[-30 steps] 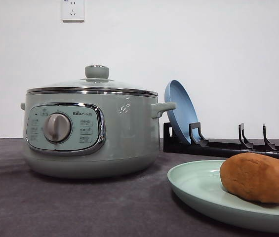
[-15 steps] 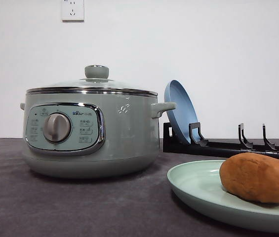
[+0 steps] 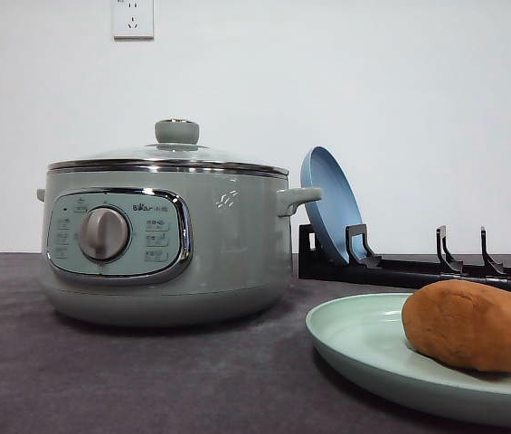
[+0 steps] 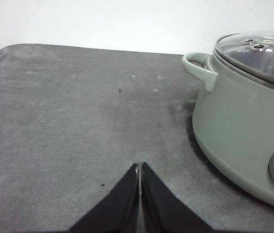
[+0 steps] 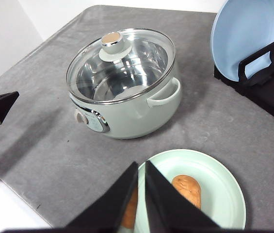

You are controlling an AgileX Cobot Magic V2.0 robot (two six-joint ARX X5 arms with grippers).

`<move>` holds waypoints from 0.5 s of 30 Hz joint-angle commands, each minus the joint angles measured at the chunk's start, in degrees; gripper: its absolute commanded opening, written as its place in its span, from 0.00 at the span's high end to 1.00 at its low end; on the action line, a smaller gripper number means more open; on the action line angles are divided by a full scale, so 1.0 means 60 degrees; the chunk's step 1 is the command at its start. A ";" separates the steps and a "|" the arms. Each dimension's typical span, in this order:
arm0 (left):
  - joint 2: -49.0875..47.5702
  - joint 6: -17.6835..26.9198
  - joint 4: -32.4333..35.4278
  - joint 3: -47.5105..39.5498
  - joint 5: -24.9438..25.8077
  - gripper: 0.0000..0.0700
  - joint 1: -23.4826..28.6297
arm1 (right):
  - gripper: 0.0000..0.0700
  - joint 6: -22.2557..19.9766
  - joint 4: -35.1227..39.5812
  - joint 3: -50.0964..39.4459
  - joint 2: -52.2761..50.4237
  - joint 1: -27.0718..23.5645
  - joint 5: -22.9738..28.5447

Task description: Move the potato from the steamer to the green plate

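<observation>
The potato [image 3: 472, 325] lies on the green plate [image 3: 354, 339] at the front right of the table, apart from both grippers. It also shows on the plate's right half [image 5: 187, 190], with the green plate [image 5: 224, 199] below my right gripper [image 5: 140, 166]. That gripper hovers shut above the plate's near rim and holds nothing. The steamer [image 3: 169, 240] stands left of centre with its glass lid on; through the lid [image 5: 122, 63] its inside looks bare. My left gripper [image 4: 139, 167] is shut and empty, low over the grey mat to the left of the steamer [image 4: 243, 126].
A blue plate [image 3: 332, 208] stands upright in a black dish rack [image 3: 418, 267] behind the green plate. The grey mat [image 4: 69, 121] lies open to the left of the steamer. A white wall closes off the back.
</observation>
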 commanded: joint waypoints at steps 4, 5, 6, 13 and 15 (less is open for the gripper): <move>-0.0007 -0.0025 0.0141 -0.0200 -0.0029 1.00 0.0018 | 0.98 -0.0053 0.0098 0.0098 0.0033 0.0051 0.0000; -0.0007 -0.0025 0.0138 -0.0200 -0.0029 1.00 0.0018 | 0.98 -0.0052 0.0098 0.0098 0.0033 0.0052 0.0000; -0.0006 -0.0025 0.0140 -0.0200 -0.0029 1.00 0.0018 | 0.98 -0.0055 0.0098 0.0098 0.0033 0.0053 0.0000; -0.0004 -0.0025 0.0138 -0.0200 -0.0029 1.00 0.0018 | 0.98 -0.0055 0.0098 0.0098 0.0033 0.0053 0.0000; -0.0004 -0.0025 0.0138 -0.0200 -0.0029 1.00 0.0018 | 0.98 -0.0055 0.0098 0.0098 0.0033 0.0051 0.0000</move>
